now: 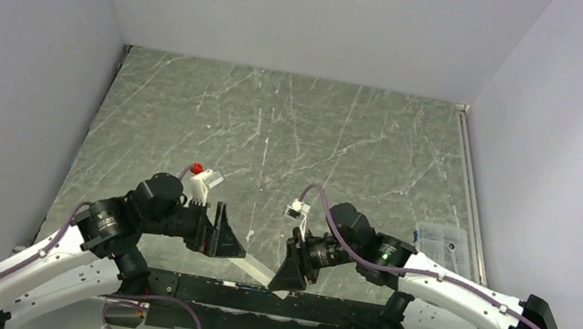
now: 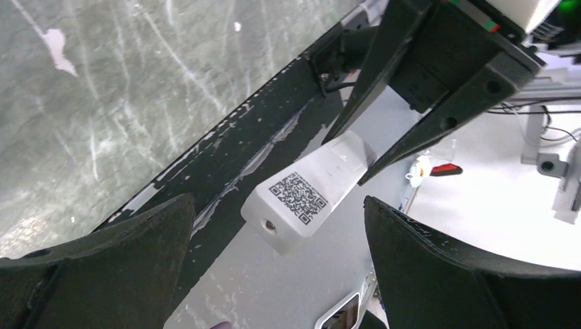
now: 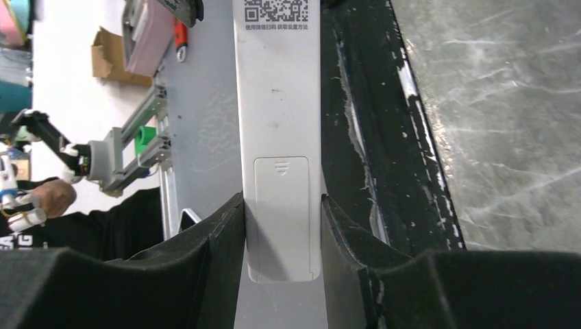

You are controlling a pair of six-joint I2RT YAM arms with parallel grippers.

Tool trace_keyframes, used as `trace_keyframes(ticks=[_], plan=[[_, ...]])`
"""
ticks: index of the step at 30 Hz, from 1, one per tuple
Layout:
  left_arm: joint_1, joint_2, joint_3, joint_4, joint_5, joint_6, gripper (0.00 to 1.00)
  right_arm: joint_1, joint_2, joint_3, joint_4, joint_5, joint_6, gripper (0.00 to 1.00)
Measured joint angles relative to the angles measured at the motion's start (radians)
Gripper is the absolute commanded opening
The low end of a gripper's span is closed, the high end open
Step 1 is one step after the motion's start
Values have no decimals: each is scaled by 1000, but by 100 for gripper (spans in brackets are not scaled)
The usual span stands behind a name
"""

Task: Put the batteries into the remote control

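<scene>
Right hand clamps remote control, button side hidden; left hand wide open, empty.

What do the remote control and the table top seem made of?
The remote control: likely matte white plastic; moulded cover seam, printed code. The table top: dark grey-green with pale veins, stone-like or a printed sheet; unclear which.

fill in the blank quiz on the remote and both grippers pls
1. The right gripper is shut on the ___.
2. The left gripper is ___ and holds nothing.
3. The remote bears a printed ___ code.
4. Its battery cover is ___ (on/off).
Missing: remote; open; QR; on
</scene>
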Motion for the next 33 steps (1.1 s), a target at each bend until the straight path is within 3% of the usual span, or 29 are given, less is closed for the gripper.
trace_keyframes(ticks=[8, 22, 33], plan=[[0, -65, -56, 121, 79, -45, 99, -7, -45, -44, 123, -95, 75, 0], [0, -136, -136, 303, 198, -135, 79, -13, -24, -78, 321, -159, 187, 0], [0, -157, -153, 327, 231, -153, 62, -16, 19, -80, 391, -179, 242, 0]])
